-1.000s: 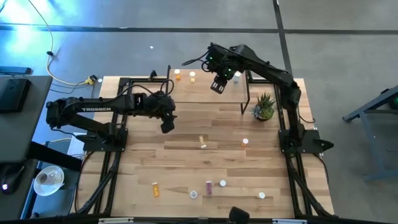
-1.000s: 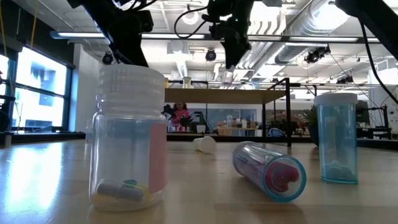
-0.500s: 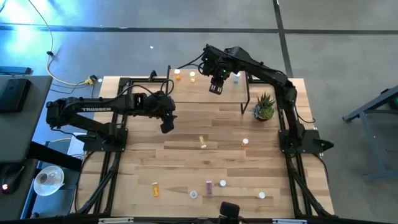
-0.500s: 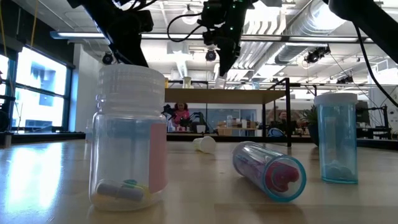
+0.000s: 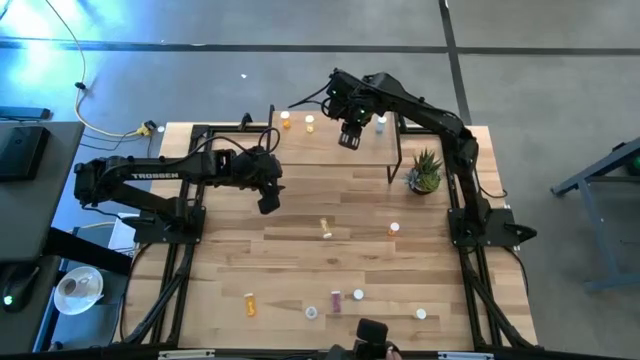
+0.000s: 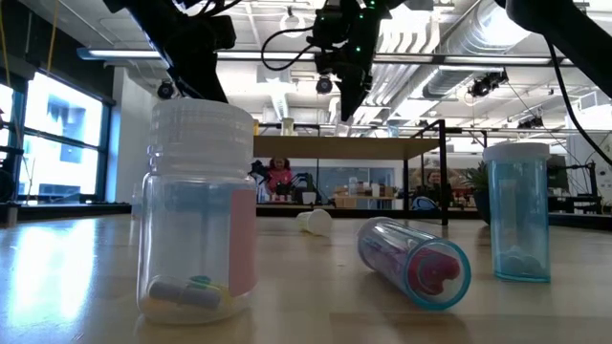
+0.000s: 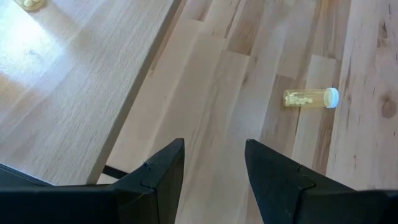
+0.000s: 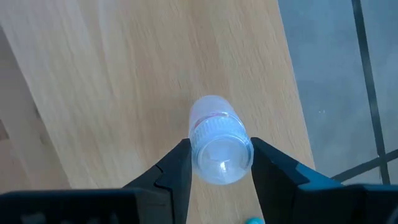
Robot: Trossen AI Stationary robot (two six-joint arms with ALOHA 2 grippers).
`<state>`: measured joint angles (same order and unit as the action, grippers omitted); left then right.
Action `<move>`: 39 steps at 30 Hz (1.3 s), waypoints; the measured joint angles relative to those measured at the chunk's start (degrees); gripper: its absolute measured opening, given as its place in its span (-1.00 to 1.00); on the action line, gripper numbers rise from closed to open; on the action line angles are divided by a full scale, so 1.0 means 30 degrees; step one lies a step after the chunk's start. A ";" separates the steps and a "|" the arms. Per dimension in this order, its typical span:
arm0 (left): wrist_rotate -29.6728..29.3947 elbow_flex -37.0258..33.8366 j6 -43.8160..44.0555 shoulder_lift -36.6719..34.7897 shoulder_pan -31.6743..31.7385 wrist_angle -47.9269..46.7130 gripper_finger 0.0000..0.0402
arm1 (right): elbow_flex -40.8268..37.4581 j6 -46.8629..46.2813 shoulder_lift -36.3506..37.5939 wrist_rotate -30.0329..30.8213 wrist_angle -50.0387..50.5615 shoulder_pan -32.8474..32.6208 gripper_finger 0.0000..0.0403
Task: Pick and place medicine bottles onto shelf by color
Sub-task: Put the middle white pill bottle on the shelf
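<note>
Right gripper [image 8: 216, 163]: over the shelf [image 5: 325, 138] at the counter's far edge, fingers [image 8: 176, 168] set at either side of a clear white-capped medicine bottle [image 8: 214, 140] standing upright on the shelf top; whether they press it cannot be told. Left gripper [image 7: 213, 163]: spread and empty, above the bare counter [image 5: 300, 255] left of centre, a white-capped bottle [image 7: 310, 98] lying on its side beyond it. Remaining bottles: two by the shelf's left end [image 5: 296, 122], others scattered along the counter's near edge [image 5: 335, 301]; potted plant [image 5: 425, 170] to the right of the shelf.
</note>
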<state>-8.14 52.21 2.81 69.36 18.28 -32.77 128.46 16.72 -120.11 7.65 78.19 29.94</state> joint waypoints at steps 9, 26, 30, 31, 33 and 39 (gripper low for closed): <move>0.0007 0.0000 0.0003 0.0000 0.0004 0.0000 -0.20 | 0.0000 -0.0069 0.0000 -0.0076 -0.0029 0.0018 -0.20; 0.0029 0.0000 0.0000 0.0000 0.0007 0.0000 -0.20 | 0.0000 -0.0404 0.0000 0.0973 -0.0804 0.0018 -0.17; 0.0029 0.0000 0.0004 0.0000 0.0007 -0.0003 -0.20 | 0.0000 -0.0382 0.0000 0.0971 -0.0853 0.0018 -0.17; 0.0029 0.0000 0.0000 0.0000 0.0005 0.0000 -0.20 | 0.0002 -0.0382 0.0000 0.0968 -0.0742 0.0018 -0.17; 0.0029 0.0000 0.0000 0.0000 0.0001 -0.0001 -0.20 | 0.0179 -0.0397 0.0000 0.0966 -0.0228 0.0018 -0.17; 0.0029 0.0000 0.0007 0.0000 0.0007 -0.0040 -0.20 | 0.1763 -0.1138 0.0069 0.0984 0.1557 -0.0195 -0.17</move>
<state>-8.05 52.21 2.83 69.36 18.31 -32.90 133.75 13.31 -119.91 10.60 82.86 29.36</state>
